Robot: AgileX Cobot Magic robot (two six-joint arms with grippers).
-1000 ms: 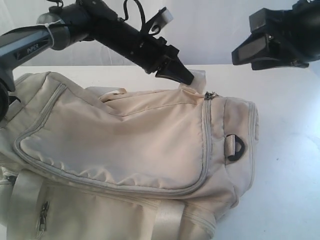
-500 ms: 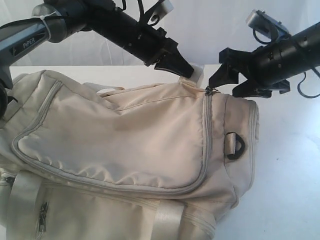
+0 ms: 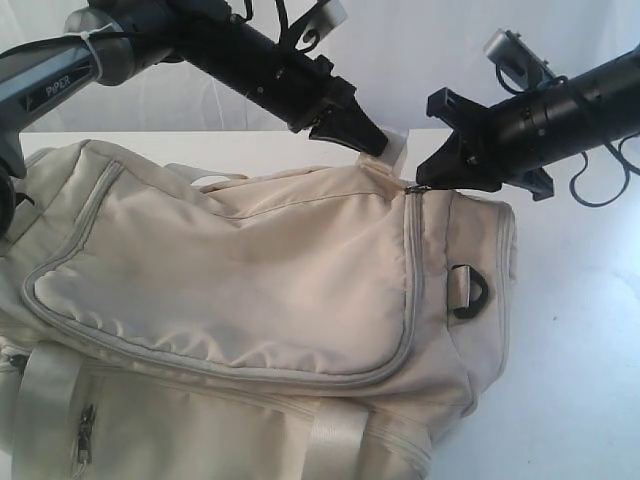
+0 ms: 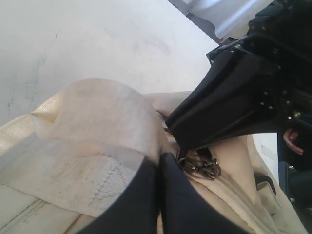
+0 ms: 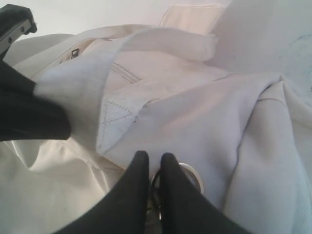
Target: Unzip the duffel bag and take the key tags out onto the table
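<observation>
Exterior view: the bag (image 3: 250, 280) lies on the surface (image 3: 580, 350) with its zip (image 3: 412, 260) closed. The left tool (image 3: 372, 148) is clenched on a strap (image 3: 396, 152), and the right tool (image 3: 423, 181) pinches the zip pull (image 3: 417, 189). Unzipping looks barely begun. The tags are unseen, presumably inside.

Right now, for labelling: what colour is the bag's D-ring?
Black D-ring, clearest in the exterior view.

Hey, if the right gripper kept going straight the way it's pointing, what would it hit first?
The zipper pull at the right gripper's tips comes first; straight past it lies the duffel bag's top fabric, though depth there is hard to judge.
</observation>
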